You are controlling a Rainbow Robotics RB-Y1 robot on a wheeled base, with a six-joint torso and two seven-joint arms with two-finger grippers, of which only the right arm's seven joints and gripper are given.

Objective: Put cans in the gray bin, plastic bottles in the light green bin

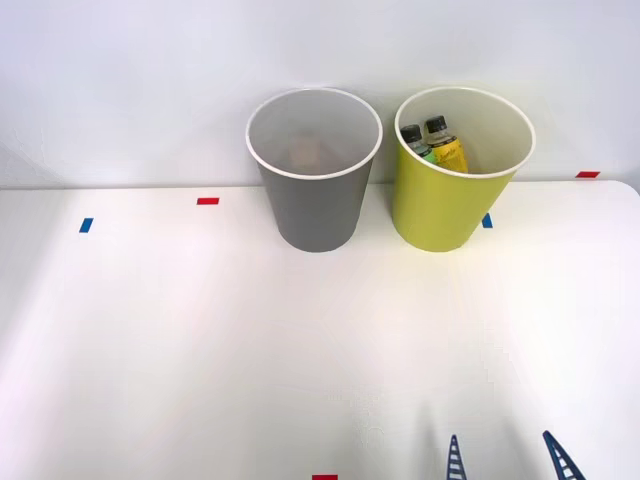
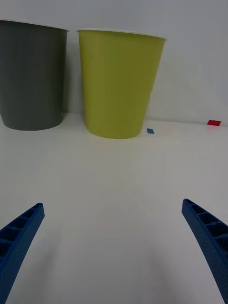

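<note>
While my blue ribbed right gripper (image 1: 505, 458) hangs low at the near edge of the white table (image 1: 200, 340), everything the task names lies ahead of me, across a wide bare stretch of tabletop; going from the left, a small blue tape mark (image 1: 86, 225) and a red tape mark (image 1: 207, 201) sit near the far edge, then comes the round tapered gray bin with its white rim (image 1: 318, 205), upright, with something pale and faint at its bottom that I cannot identify; just beside it, not touching, stands the round tapered light green bin with the same white rim (image 1: 440, 205), and inside it the two small plastic bottles with black screw caps (image 1: 434, 142) lean side by side, necks up, one green and one yellow-labelled; the lime bin lies almost straight ahead of my fingers, the gray one ahead and to the left; my fingers are spread wide apart, holding nothing and touching nothing; I judge the bottle half of the sorting finished, and I see no can or bottle on the table to reach for.
</note>
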